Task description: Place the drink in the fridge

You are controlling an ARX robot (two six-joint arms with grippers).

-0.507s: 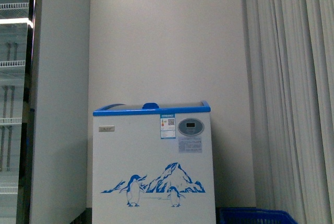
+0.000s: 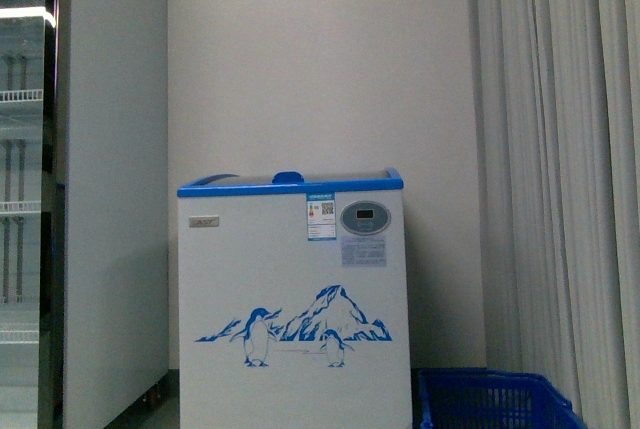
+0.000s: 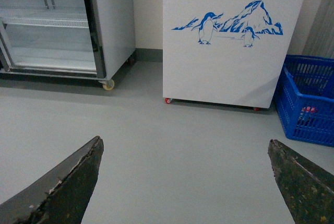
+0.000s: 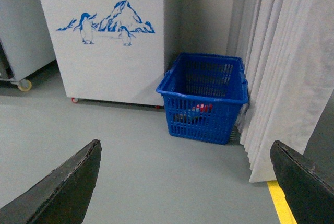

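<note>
White fridge (image 2: pixel 295 289), blue-rimmed, stands at lower centre of the front view. Tall cooler (image 2: pixel 25 199) is at the left edge, curtain (image 2: pixel 560 169) at right, and blue basket (image 2: pixel 470 404) at lower right, just beside the fridge.

Left wrist view: left claw (image 3: pixel 182 182) is spread wide and holds nothing, over grey floor (image 3: pixel 172 130).

Right wrist view: right claw (image 4: pixel 185 182) is likewise wide apart and empty. A red item lying inside the basket at centre frame is probably the drink (image 4: pixel 201 110); it is too small to confirm.
</note>
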